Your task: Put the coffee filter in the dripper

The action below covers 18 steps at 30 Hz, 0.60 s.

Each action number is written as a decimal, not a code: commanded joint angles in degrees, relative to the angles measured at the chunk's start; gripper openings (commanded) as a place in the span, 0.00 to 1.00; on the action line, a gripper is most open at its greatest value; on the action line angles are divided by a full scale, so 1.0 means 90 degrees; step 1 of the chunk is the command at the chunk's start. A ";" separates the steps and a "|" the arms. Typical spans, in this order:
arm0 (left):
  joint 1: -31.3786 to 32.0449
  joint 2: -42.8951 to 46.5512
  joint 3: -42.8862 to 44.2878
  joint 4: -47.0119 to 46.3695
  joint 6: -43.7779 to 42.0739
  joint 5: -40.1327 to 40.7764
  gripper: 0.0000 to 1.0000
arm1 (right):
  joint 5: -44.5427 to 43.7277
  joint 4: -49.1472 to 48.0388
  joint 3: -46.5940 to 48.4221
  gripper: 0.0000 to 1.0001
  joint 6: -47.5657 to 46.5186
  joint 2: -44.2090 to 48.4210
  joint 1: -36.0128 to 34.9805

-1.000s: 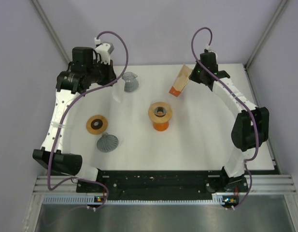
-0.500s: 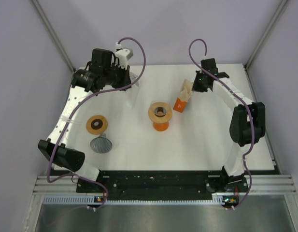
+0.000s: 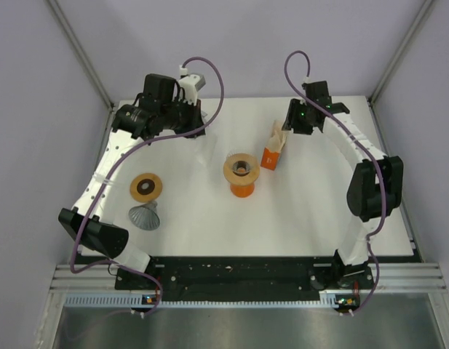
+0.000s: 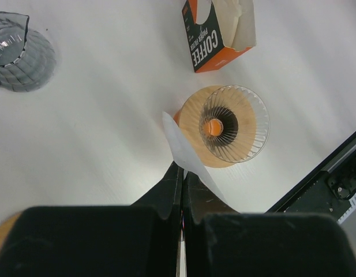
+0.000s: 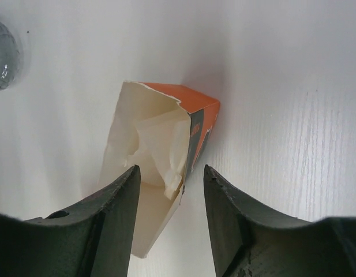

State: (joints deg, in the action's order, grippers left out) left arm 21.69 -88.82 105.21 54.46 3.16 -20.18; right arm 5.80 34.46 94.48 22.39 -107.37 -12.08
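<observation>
- Top external view: the left gripper (image 3: 197, 129) hangs at upper left. The dripper (image 3: 241, 173) stands at the centre of the table (image 3: 319, 218). The filter box (image 3: 272, 149) sits just to the dripper's upper right, below the right gripper (image 3: 288, 129). A wooden ring (image 3: 146, 187) and a grey ribbed cone (image 3: 142, 215) lie at lower left, well apart from the dripper.
- Left wrist view: the left jaws are clamped on one edge of the coffee filter (image 4: 186, 153), at frame centre, its free corner just left of the dripper's rim. It looks like thin, limp paper, very light and easily creased or torn. An edge pinch suits it, though it may cling to a finger on release.
- Right wrist view: the right jaws stand parted around the box's torn-open mouth, gripping nothing. The box, being so near the dripper, is probably the only thing in the way.
</observation>
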 commanded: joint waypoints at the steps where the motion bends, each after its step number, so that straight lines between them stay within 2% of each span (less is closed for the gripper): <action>1: 0.0021 -0.0005 0.0107 -0.0308 0.0274 -0.0120 0.00 | 0.0175 0.0058 0.0469 0.48 -0.0232 0.0719 0.0053; 4: 0.0021 0.0015 0.0068 -0.0425 0.0498 -0.0179 0.00 | 0.0302 -0.0029 0.0518 0.51 -0.0417 0.1196 -0.0112; 6: 0.0012 0.0005 0.0058 -0.0533 0.0683 -0.0179 0.00 | 0.0167 -0.0398 0.0315 0.58 -0.0758 0.1654 -0.0560; 9: 0.0012 -0.0053 0.0078 -0.0698 0.0986 -0.0101 0.00 | -0.0486 -0.1568 -0.0455 0.73 -0.1470 0.2533 -0.1720; 12: 0.0012 -0.0131 0.0097 -0.0806 0.1289 -0.0042 0.00 | -0.1054 -0.2945 -0.1256 0.80 -0.1649 0.3227 -0.2708; 16: 0.0002 -0.0210 0.0107 -0.0904 0.1534 -0.0179 0.00 | -0.1493 -0.4256 -0.2039 0.82 -0.1628 0.3600 -0.3705; 18: 0.0012 -0.0210 0.0097 -0.0914 0.1573 -0.0179 0.00 | -0.2058 -0.4472 -0.2138 0.77 -0.2037 0.3494 -0.4193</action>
State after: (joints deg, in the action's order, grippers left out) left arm 21.69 -90.45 105.21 49.74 14.33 -20.78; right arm -2.50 6.24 78.22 9.41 -74.94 -45.04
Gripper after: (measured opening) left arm 0.012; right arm 0.811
